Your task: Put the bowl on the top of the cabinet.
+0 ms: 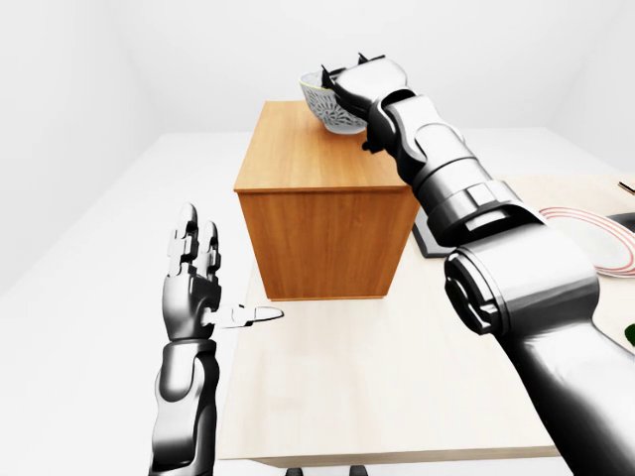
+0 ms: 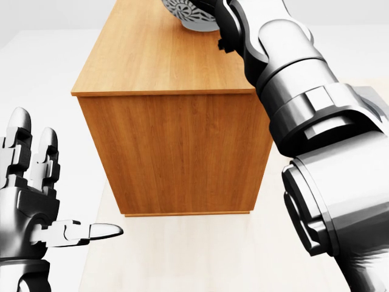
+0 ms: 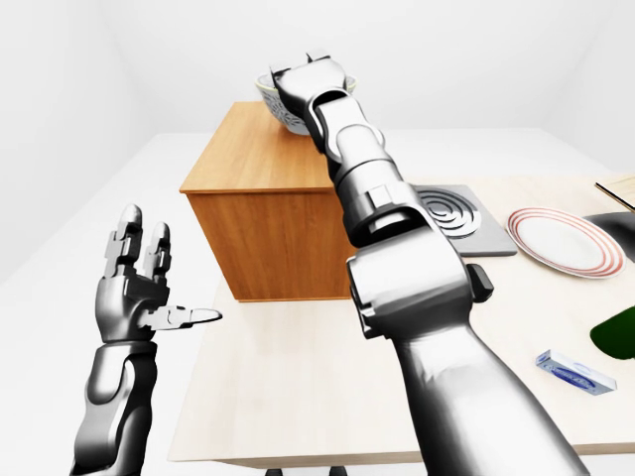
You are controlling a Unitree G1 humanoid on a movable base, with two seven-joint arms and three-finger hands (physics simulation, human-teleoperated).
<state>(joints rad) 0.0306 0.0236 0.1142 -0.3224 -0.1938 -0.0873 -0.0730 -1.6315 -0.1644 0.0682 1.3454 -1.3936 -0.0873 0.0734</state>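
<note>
In the left-eye view the right robot hand (image 1: 349, 81) gripped the patterned bowl (image 1: 325, 105) at the far end of the cabinet (image 1: 317, 159) top, while in the head view the left robot hand (image 2: 36, 201) stood open and empty, and the right-eye view showed a plate (image 3: 561, 241) on the table (image 3: 327, 387).

The cabinet (image 1: 322, 198) stands on the tabletop (image 3: 298, 387) toward its far left corner. The bowl (image 1: 325, 104) sits on the cabinet's top near its far right edge, my right hand (image 1: 365, 84) against it. Right of the cabinet lie a burner plate (image 3: 458, 220), then a plate (image 3: 561, 241). A small box (image 3: 575, 372) lies near the right edge. My left hand (image 1: 193, 283) hangs off the left edge.
</note>
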